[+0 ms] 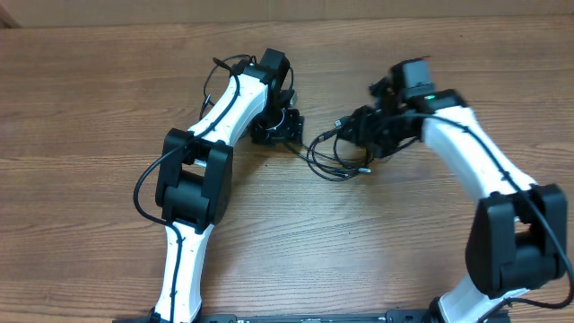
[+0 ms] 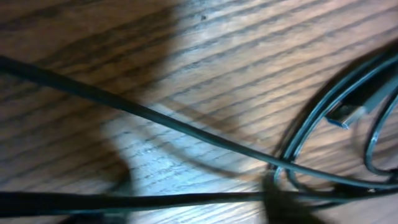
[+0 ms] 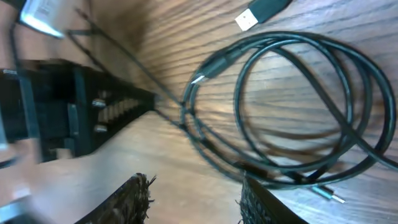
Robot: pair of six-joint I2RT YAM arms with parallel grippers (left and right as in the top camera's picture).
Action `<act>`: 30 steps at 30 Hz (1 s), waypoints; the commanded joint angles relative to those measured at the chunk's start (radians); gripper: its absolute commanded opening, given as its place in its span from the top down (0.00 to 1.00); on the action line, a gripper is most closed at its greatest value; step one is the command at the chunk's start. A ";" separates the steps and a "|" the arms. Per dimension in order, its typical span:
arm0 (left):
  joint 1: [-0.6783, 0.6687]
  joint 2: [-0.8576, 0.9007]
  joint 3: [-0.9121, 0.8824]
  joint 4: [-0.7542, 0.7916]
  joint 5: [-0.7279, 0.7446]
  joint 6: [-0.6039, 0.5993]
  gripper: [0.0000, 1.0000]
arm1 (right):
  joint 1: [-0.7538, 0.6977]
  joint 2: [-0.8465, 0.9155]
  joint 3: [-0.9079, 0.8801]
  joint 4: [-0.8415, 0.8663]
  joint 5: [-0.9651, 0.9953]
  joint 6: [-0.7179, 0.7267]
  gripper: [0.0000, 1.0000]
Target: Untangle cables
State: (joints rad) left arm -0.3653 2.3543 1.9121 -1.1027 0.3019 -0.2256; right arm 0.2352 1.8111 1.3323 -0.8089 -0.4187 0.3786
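Overhead: the cables point(image 1: 336, 160) are lying in a loose coil on the table point(image 1: 90, 90), between the two grippers. One strand is running from the coil toward the left gripper point(image 1: 276, 126). The right gripper point(image 1: 366, 135) is hovering over the coil's right edge. I am counting two arms, two grippers and one bundle here. How many cords are making it up, I cannot tell.

Left wrist: two strands are crossing the wood, one slanting point(image 2: 186, 127) and one running along the bottom edge. They are meeting the coil at the right, where one plug point(image 2: 347, 116) is showing. The fingers are not showing clearly, but this gripper is partly open, not clenched on a strand.

Right wrist: the right gripper point(image 3: 196, 199) is standing released, its fingertips point(image 3: 134, 196) apart with nothing between them. The coil point(image 3: 298, 38) is lying just ahead, about three turns nested together. I am counting three plugs: a flat one point(image 3: 261, 11) at the top, one at the coil's upper left and a thin pin point(image 3: 326, 194) at the bottom. The left gripper point(image 3: 62, 112) is showing as a dark block at the left.

As I judge it, the step in hand is taking a fresh hold to pull the coil apart. It is probably going best if the right gripper is closing on a single strand near a free plug, not across all the turns. The left side should be anchoring its strand while the right is drawing away slowly. That way the loops are opening rather than cinching into a knot.
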 commanded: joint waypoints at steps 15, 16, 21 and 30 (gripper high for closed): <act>-0.001 -0.003 -0.012 -0.027 -0.073 0.024 0.56 | 0.154 0.166 -0.006 0.127 0.355 0.124 0.73; -0.001 -0.003 -0.012 -0.027 -0.073 0.024 0.55 | 0.154 0.186 -0.006 0.131 0.354 0.132 0.70; -0.001 -0.003 -0.012 -0.026 -0.073 0.024 0.41 | 0.157 0.200 -0.006 0.173 0.372 0.171 0.69; -0.001 -0.003 -0.012 -0.027 -0.073 0.023 0.00 | 0.159 0.229 -0.006 0.113 0.478 0.164 0.74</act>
State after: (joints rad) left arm -0.3653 2.3451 1.9091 -1.1294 0.2489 -0.2073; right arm 0.3878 2.0232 1.3312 -0.6731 -0.0090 0.5419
